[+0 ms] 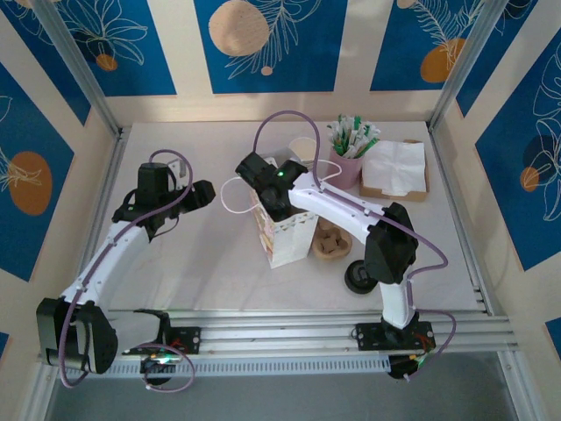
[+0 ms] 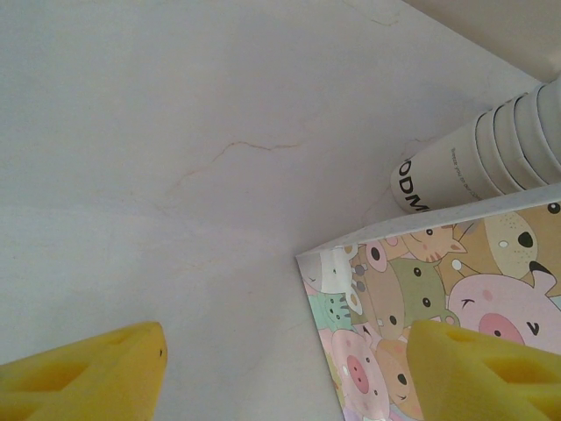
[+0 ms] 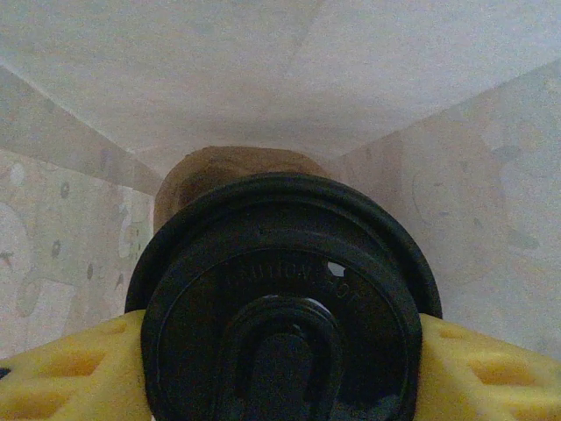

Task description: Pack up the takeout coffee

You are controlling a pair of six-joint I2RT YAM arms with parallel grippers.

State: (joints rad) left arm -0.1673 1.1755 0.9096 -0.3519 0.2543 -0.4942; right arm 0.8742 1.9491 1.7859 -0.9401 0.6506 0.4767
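Two robot arms reach over a pale table (image 1: 210, 254). The right gripper (image 1: 267, 189) is at the open top of a gift bag (image 1: 289, 237) that stands upright near the middle of the table.

The right wrist camera looks down inside the bag. There the right gripper (image 3: 280, 373) has its yellow fingers (image 3: 70, 373) pressed against both sides of the takeout coffee (image 3: 280, 298). The round black plastic lid faces the camera, glossy, with a raised rim, faint embossed lettering and an oval sip tab. A brown shape shows just past the lid's far edge; whether it is the cup itself cannot be told. The white inner walls of the bag (image 3: 79, 228) surround the lid, with cartoon print showing faintly through them.

The left gripper (image 1: 200, 193) hovers left of the bag, wide apart and holding nothing. Its wrist camera shows the yellow fingers (image 2: 96, 373) above bare table (image 2: 175, 132) and a corner of the bag (image 2: 438, 281), which is printed with cartoon animals. A stack of white cups (image 2: 491, 149) stands just beside that corner.
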